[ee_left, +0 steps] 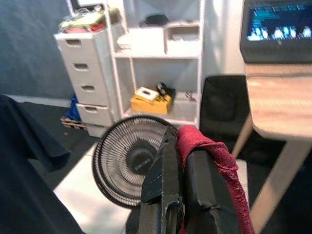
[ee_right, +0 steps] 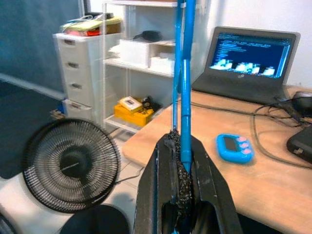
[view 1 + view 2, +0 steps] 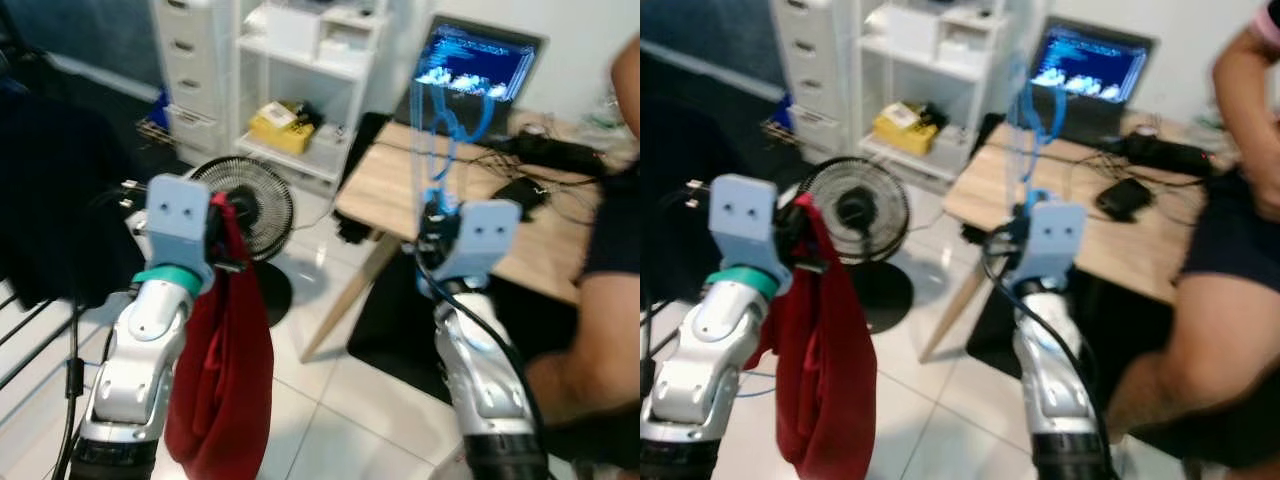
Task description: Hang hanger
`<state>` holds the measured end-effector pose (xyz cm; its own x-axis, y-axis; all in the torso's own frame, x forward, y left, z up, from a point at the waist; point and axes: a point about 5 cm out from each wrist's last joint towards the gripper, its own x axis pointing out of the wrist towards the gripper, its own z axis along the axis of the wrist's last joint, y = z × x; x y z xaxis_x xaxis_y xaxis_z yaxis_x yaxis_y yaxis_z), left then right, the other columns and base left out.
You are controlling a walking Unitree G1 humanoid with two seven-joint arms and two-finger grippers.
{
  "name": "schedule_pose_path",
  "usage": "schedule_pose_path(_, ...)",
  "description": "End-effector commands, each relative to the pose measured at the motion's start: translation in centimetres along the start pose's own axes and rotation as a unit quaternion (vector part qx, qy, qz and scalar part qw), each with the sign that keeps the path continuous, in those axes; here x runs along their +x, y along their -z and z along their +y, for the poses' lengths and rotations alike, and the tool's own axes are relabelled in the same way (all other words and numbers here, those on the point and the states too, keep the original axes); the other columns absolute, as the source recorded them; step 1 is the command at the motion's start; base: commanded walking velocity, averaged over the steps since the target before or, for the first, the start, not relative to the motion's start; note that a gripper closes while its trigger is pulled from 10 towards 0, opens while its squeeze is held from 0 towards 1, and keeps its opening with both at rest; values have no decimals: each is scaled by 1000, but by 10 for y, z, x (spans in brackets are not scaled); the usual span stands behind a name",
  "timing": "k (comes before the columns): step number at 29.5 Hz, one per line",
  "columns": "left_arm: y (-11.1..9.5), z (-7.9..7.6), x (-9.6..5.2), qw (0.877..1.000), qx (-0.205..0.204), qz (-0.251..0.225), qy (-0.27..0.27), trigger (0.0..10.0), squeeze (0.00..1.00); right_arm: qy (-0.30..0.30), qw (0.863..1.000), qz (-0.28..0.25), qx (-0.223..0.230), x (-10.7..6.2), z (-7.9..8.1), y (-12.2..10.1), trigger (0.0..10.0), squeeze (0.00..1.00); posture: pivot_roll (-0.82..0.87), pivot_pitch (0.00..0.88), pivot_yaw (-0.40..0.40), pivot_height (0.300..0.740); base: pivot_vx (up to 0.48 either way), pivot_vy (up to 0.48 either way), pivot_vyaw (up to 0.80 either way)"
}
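Holding two things at once is where the risk sits. The blue hanger is pinched low on its frame between the shut fingers of the right gripper, held upright out in front of the robot, above the near edge of the wooden table. The red cloth is clamped at its top between the closed fingers of the left gripper, and the rest hangs free beside the left arm.

Failure modes, judged from this pose:
- The hanger is gripped on one thin section only, so it is likely to be twisted in the fingers if its top is knocked.
- Laptop, cables and a small blue device lie just beyond the hanger; a forward swing could snag them.
- The cloth hangs close to the floor fan; it could be caught on the grille if the arm is swung across.
- A person is seated close on the right, so a wide sweep of the right arm risks contact.
- A dark garment on a rack is seen at far left; the rail itself cannot be made out clearly, so hook alignment cannot be judged.
- Head views are blurred, so positions are approximate.
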<state>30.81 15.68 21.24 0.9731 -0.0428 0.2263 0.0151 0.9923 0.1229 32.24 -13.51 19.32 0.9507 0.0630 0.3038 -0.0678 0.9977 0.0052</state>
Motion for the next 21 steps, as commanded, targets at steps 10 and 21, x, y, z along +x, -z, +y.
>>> schedule_pose_path(10,-5,-3,-1,1000,-4,-9,4,10000,0,10,1000,8,-5,-3,-7,3,10000,0,-5,46,28,740,0,0,-800)
schedule_pose_path(21,-5,-3,-1,1000,-4,-9,4,10000,0,11,1000,8,-4,-3,-6,2,10000,0,-7,47,31,740,0,0,-800)
